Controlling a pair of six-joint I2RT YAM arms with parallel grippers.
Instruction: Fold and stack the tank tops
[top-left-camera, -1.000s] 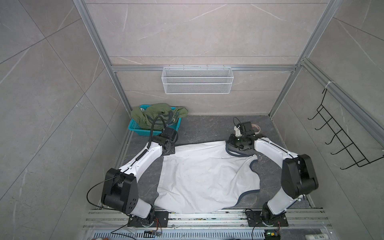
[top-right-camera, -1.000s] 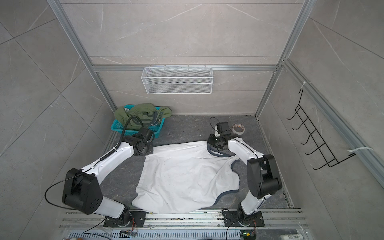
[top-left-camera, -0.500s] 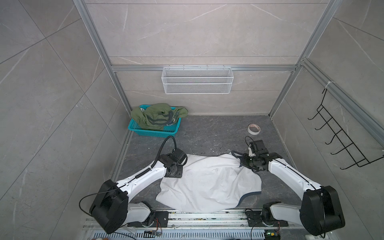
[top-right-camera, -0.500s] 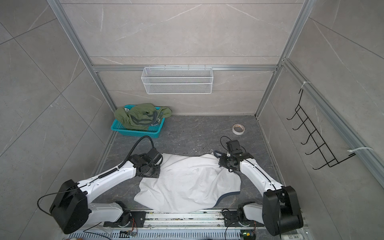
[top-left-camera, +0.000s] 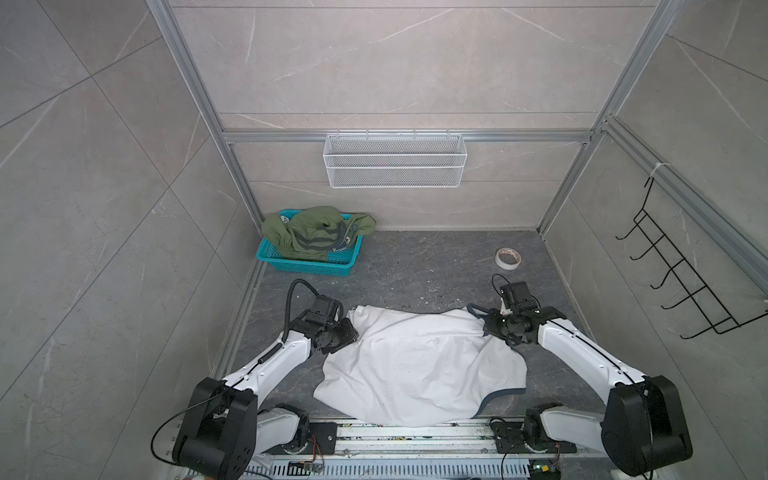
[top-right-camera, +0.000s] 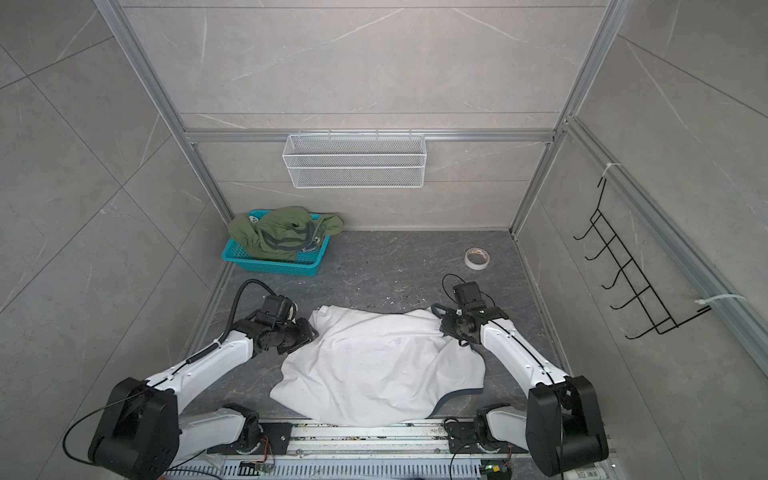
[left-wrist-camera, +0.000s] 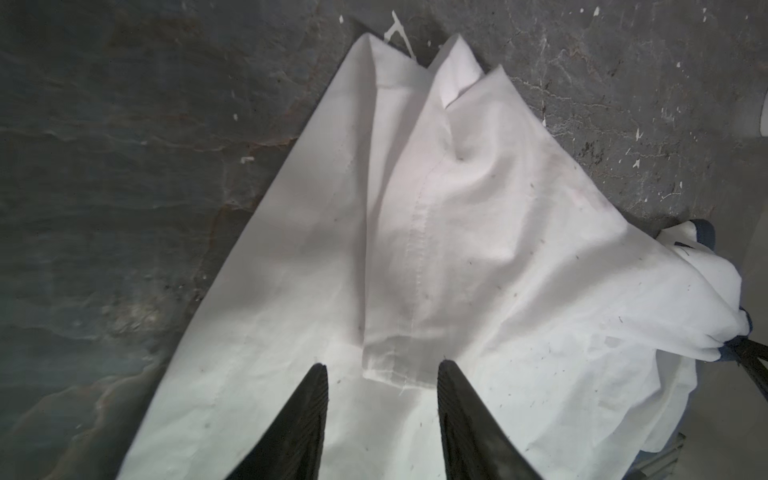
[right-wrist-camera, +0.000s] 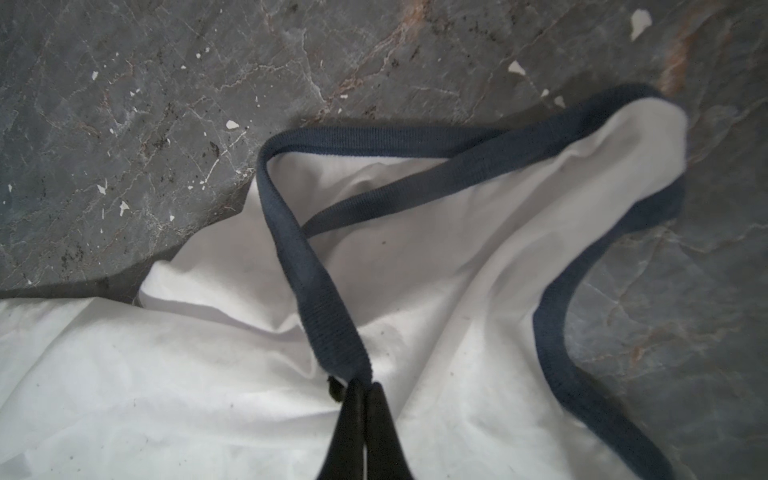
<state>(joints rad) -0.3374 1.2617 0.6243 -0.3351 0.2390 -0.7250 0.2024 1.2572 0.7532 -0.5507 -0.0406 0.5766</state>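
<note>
The white tank top (top-left-camera: 419, 365) (top-right-camera: 378, 365) lies folded over on the dark floor near the front rail. My left gripper (left-wrist-camera: 380, 365) is open over its left corner (left-wrist-camera: 415, 54), jaws apart with cloth only beneath them; in both top views this left gripper (top-left-camera: 351, 334) (top-right-camera: 311, 332) sits at the cloth's left edge. My right gripper (right-wrist-camera: 363, 384) is shut on the navy trim (right-wrist-camera: 320, 291) of a strap, at the cloth's far right (top-left-camera: 486, 328) (top-right-camera: 444, 326). The olive green tank top (top-left-camera: 316, 232) (top-right-camera: 282, 232) is bunched in the teal basket (top-left-camera: 307, 266).
The teal basket (top-right-camera: 270, 264) stands in the far left corner. A roll of tape (top-left-camera: 508, 258) (top-right-camera: 476, 258) lies at the far right. A white wire basket (top-left-camera: 395, 160) hangs on the back wall and a black hook rack (top-left-camera: 681, 282) on the right wall.
Both arms pulled the far edge of the white tank top toward the front, folding it over itself. The left gripper then opened and let go of its corner. The right gripper stays shut.
</note>
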